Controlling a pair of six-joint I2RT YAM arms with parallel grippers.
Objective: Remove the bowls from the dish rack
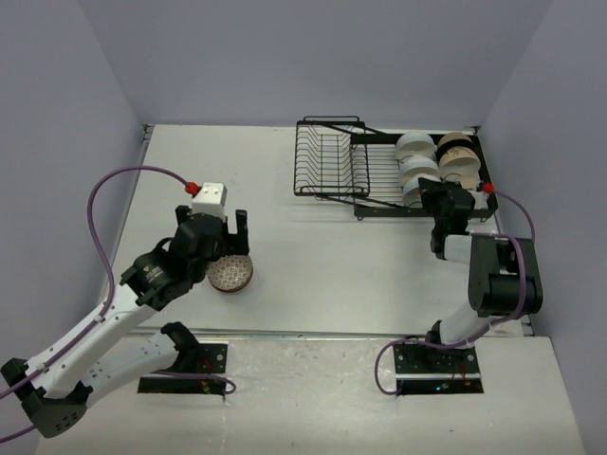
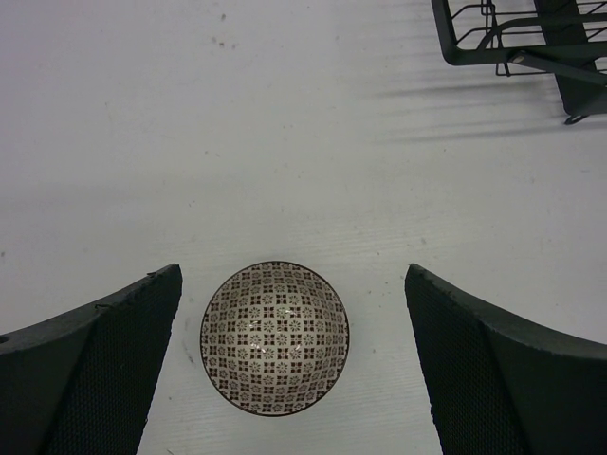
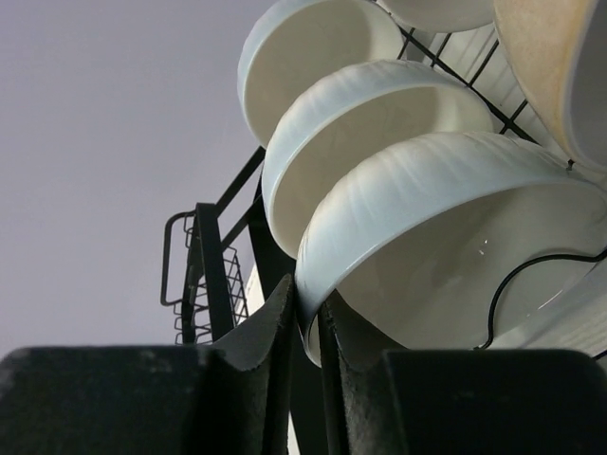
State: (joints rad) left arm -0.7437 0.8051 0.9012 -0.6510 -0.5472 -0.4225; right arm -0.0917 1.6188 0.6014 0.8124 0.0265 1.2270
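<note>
A reddish-brown patterned bowl [image 1: 230, 275] stands upright on the table at the left; it also shows in the left wrist view [image 2: 274, 338]. My left gripper [image 1: 224, 231] [image 2: 292, 273] is open and empty above it, one finger on each side and clear of it. The black wire dish rack [image 1: 330, 161] stands at the far right. Three white bowls [image 1: 415, 169] and beige bowls [image 1: 459, 159] stand on edge in its wider part. My right gripper [image 1: 432, 197] [image 3: 305, 313] is shut on the rim of the nearest white bowl [image 3: 446, 227], which still sits in the rack.
The rack's smaller slotted basket [image 2: 531, 43] holds no bowls. Two more white bowls [image 3: 351, 142] lean right behind the gripped one, and a beige bowl [image 3: 555, 76] is beside them. Grey walls close in the table on three sides.
</note>
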